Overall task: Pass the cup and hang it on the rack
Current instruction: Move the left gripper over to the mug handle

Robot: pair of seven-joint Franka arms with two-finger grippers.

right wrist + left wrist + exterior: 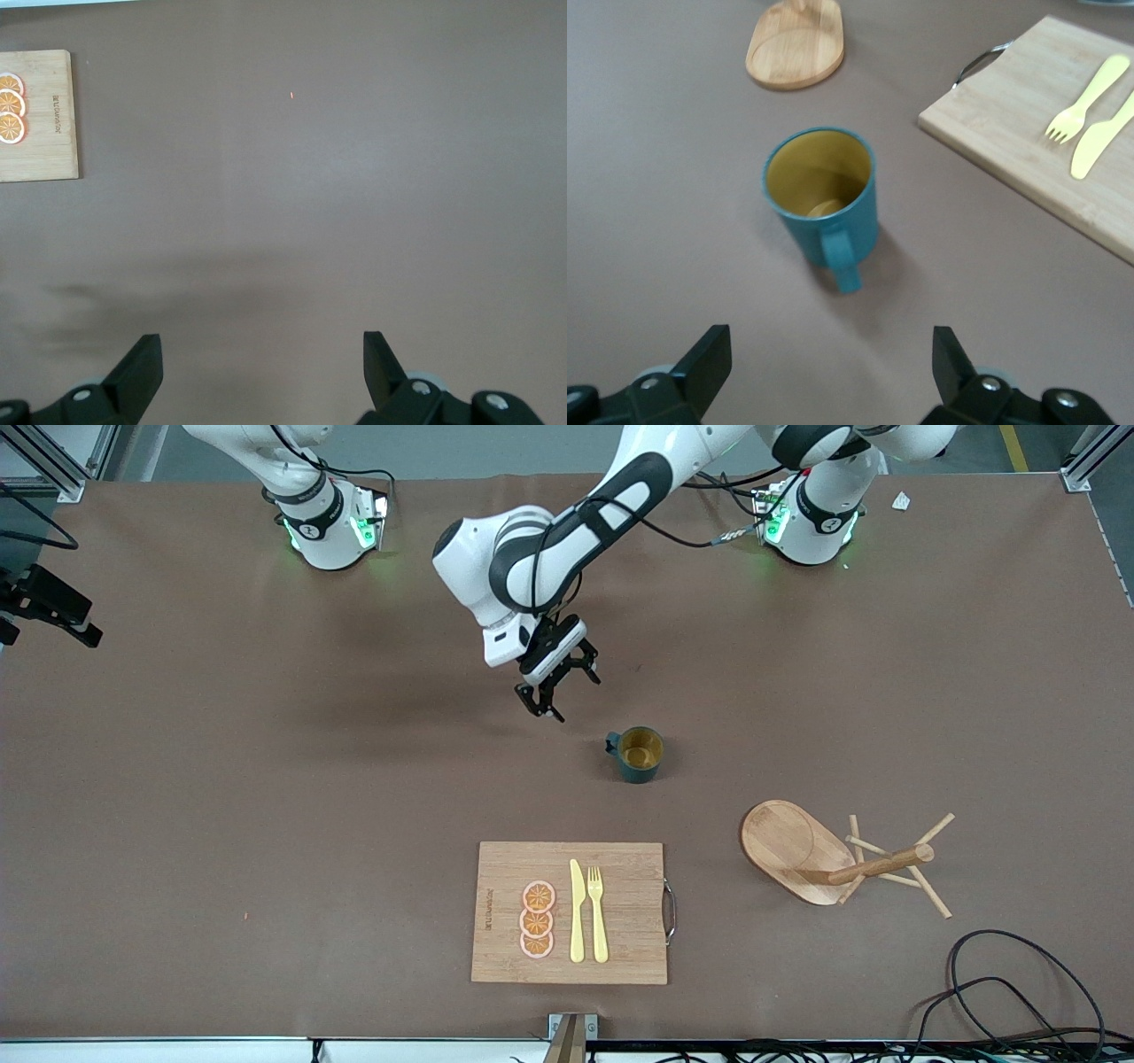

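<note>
The cup (640, 754) is a dark teal mug with a mustard-yellow inside, standing upright on the brown table (266, 779). Its small handle points toward my left gripper (558, 689). That gripper hangs open and empty over bare table beside the cup, toward the arms' bases. In the left wrist view the cup (819, 199) sits just ahead of the open left gripper (833, 372), handle first. The rack (802, 852), a light wooden mug tree with thin pegs, lies on its side toward the left arm's end, nearer the front camera than the cup. My right gripper (261, 372) is open over bare table.
A bamboo cutting board (620, 908) with a metal handle lies near the table's front edge, carrying three orange slices (537, 919), a yellow knife (577, 912) and a yellow fork (598, 912). Black cables (1001, 992) loop at the corner by the rack.
</note>
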